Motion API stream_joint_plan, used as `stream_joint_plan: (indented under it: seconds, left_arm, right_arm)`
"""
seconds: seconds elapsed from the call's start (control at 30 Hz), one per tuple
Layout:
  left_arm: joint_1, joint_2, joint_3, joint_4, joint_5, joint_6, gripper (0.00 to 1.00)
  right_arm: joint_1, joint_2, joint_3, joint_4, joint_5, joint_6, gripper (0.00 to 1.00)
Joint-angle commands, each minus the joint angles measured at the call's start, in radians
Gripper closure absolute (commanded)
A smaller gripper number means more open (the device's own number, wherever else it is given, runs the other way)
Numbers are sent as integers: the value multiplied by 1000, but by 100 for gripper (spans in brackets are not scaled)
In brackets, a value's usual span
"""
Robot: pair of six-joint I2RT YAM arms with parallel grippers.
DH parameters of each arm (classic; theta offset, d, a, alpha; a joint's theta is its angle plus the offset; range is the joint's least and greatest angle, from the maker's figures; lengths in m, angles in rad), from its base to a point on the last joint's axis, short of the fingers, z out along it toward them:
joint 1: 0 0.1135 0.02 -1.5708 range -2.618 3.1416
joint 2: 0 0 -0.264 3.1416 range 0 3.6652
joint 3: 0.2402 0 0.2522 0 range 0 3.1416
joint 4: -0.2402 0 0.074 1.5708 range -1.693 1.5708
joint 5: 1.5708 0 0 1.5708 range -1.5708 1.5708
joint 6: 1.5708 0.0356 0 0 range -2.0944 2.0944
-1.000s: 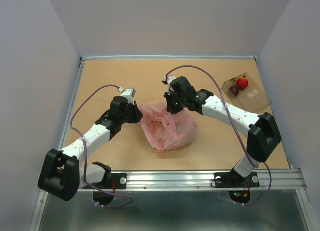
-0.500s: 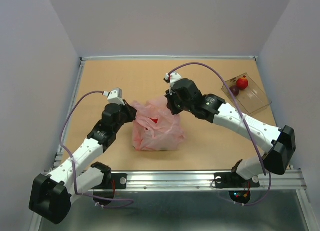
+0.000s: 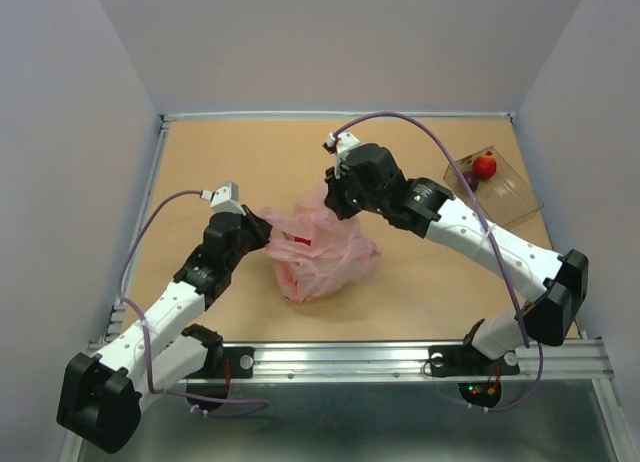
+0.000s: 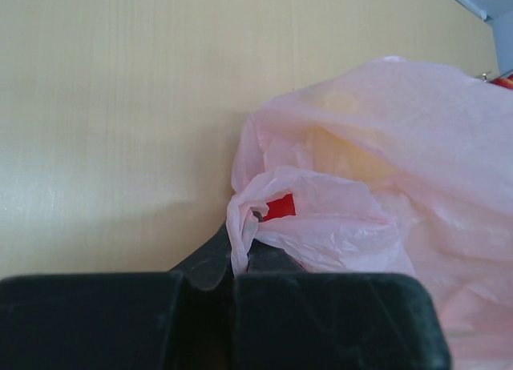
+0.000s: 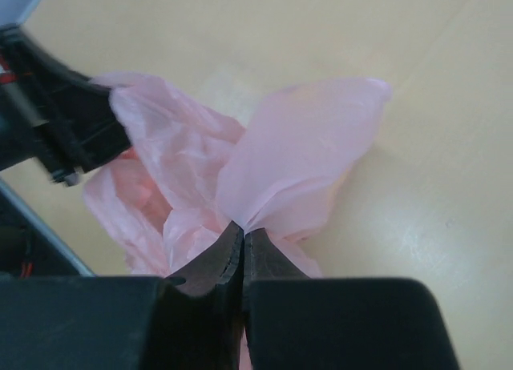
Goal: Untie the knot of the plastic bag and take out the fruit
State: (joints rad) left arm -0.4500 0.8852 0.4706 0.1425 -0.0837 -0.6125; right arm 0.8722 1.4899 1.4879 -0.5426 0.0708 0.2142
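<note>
The pink plastic bag (image 3: 322, 254) lies mid-table, stretched between both grippers; no knot shows. My left gripper (image 3: 262, 228) is shut on the bag's left edge (image 4: 240, 234). My right gripper (image 3: 335, 199) is shut on the bag's top right edge (image 5: 244, 224) and holds it up. A red fruit (image 3: 303, 240) shows inside the bag's mouth, also in the left wrist view (image 4: 278, 207). Another red fruit (image 3: 485, 166) and a dark purple fruit (image 3: 468, 181) lie in the clear box (image 3: 507, 190). The green and yellow fruits are hidden.
The clear rigid box stands at the far right of the table. A metal rail (image 3: 400, 359) runs along the near edge. Grey walls close in the left, right and back.
Both grippers kept hold of the bag. The bag shifted left and then was lifted and spread, opening its mouth so that a red fruit shows. The left arm rose a little.
</note>
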Motion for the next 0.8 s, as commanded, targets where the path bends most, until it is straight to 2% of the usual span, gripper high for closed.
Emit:
stream_joint_plan:
  seconds: [0.0,0.1,0.23,0.27,0.3,0.37,0.4,0.43,0.47,0.53,0.7,0.77]
  left_arm:
    - [0,-60,20,-1,-44,-4,100]
    - [0,-60,28,-11,-21,14,100]
    - [0,-58,27,0,25,17,100]
    - [-1,-55,28,8,27,14,100]
    - [-1,-52,28,11,28,13,100]
    - [-1,-39,36,14,36,10,100]
    - [-1,-35,40,16,42,7,100]
    - [-1,-29,42,17,50,5,100]
    - [-3,-28,49,19,61,3,100]
    - [-3,-19,49,31,76,-1,100]
    - [-4,-11,37,32,79,-6,100]
    - [-6,-12,31,31,99,-6,100]
  right_arm:
    - [-79,30,-76,24,199,2,94]
    - [-136,76,-112,26,268,8,89]
    - [-179,223,49,35,294,-70,89]
    - [-194,293,151,35,296,-93,89]
    - [-197,334,199,35,300,-104,84]
    - [-197,381,286,27,293,-117,66]
    - [-196,391,340,21,267,-102,50]
    - [-193,380,350,18,236,-87,41]
    - [-174,363,350,20,194,-73,27]
    - [-103,302,319,20,219,-97,17]
    - [40,176,163,9,213,-98,14]
    - [104,136,114,-5,259,-78,14]
